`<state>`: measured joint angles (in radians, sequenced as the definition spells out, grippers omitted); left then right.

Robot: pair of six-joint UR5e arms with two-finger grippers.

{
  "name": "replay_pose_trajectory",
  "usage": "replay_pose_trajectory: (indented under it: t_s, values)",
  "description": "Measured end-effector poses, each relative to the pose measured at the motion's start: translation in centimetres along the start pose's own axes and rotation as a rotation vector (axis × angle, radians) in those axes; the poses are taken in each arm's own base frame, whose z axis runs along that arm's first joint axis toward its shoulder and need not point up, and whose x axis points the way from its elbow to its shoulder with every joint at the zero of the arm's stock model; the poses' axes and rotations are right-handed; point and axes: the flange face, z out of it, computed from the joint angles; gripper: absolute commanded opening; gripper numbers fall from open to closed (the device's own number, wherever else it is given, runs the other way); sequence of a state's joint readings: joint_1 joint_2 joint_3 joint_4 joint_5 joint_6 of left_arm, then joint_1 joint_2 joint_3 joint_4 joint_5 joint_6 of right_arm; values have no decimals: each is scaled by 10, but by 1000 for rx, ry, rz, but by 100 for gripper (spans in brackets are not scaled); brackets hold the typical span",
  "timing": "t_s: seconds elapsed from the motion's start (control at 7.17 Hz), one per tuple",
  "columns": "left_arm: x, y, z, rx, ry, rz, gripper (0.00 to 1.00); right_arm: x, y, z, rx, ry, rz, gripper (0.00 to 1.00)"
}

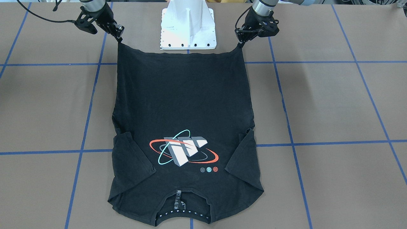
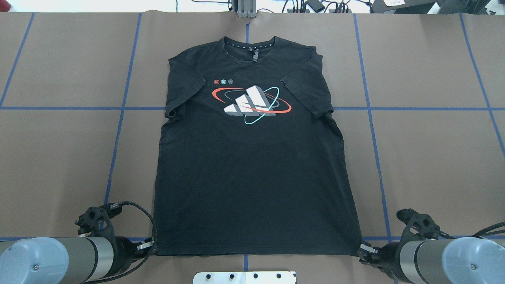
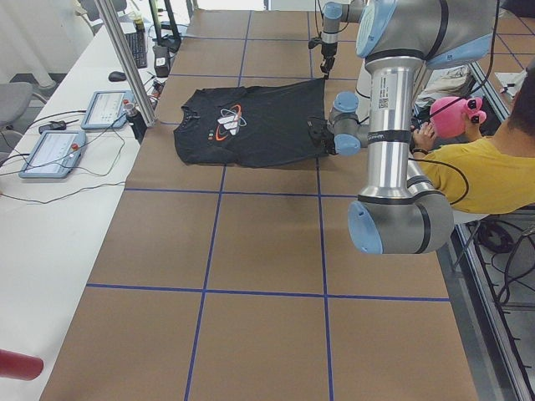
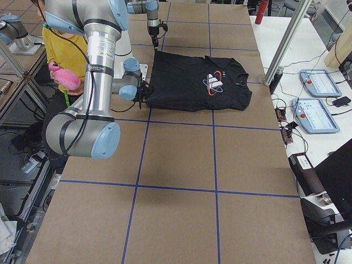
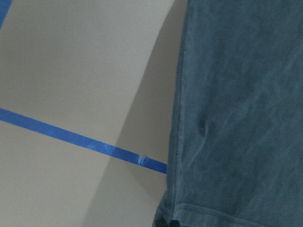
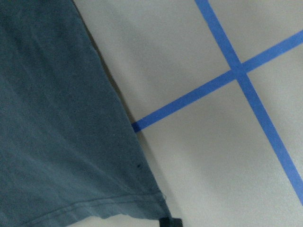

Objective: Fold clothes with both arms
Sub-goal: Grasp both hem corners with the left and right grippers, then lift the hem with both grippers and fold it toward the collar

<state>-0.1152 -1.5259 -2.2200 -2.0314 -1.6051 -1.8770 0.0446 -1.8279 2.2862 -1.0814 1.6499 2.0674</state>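
At the near left, you see the left gripper (image 2: 152, 248) low over the brown counter (image 2: 59, 157), its fingers clamped on one hem corner of the black T-shirt (image 2: 252, 177). The shirt lies flat and face up in the middle, hem near the robot, collar at the far edge, both short sleeves tucked inward. That corner grip likely lets both arms lift the hem together and carry it toward the collar for a fold. On the chest sits a logo (image 2: 251, 104): three slanted white-grey bars ringed by red-orange, teal and grey orbits, with three small globe dots (image 2: 223, 82) beside it. No words can be read, and the neck tag (image 2: 255, 56) is too small to read. At the near right, the right gripper (image 2: 361, 249) mirrors the left, fingers closed on the other hem corner.
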Motion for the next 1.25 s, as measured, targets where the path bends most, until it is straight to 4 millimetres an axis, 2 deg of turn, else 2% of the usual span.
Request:
replay_pose_trajectory:
  t_s: [0.28,0.56,1.25]
  values:
    - [2,-4,-35,-38,26,-6,0,5,3,-14,-22,7,-4,0]
    - [10,-16,-57,-67,51,-26,0,8,-1,-24,-42,19,5,0]
    - [16,-19,-70,-78,75,-46,0,21,-9,-43,-58,45,10,0]
